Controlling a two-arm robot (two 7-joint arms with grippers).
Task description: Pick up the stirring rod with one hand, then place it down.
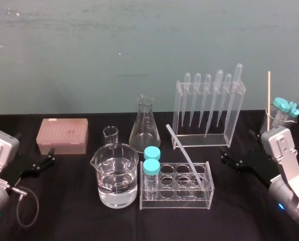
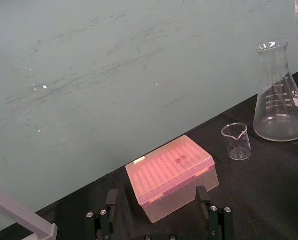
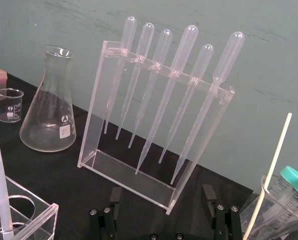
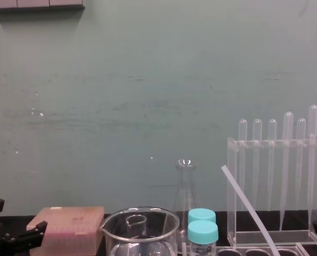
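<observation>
A pale teal wall (image 1: 139,50) rises behind the table (image 1: 64,216) and spans the head view from nine through twelve to three o'clock. Its paint carries faint horizontal scuffs and a few small bright specks. A black cloth (image 2: 269,190) covers the tabletop. At eleven o'clock in the chest view, a pale grey panelled fixture (image 4: 35,4) sits against the wall. The light is soft and even.

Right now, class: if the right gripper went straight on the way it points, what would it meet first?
Probably the clear pipette rack: it stands directly ahead of the open right gripper, though depth is unclear.
</observation>
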